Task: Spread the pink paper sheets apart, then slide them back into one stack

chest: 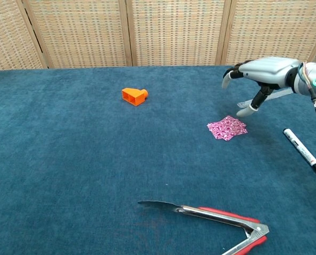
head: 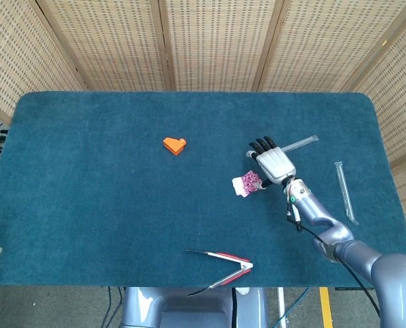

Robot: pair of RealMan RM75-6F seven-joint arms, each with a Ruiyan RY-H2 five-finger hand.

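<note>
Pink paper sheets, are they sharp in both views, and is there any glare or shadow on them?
Head view: pink paper sheets small, pattern soft, strong glare on their left part. Chest view: sharper, pattern readable, lighting even, only faint shadow beneath the right hand raised above them.
</note>
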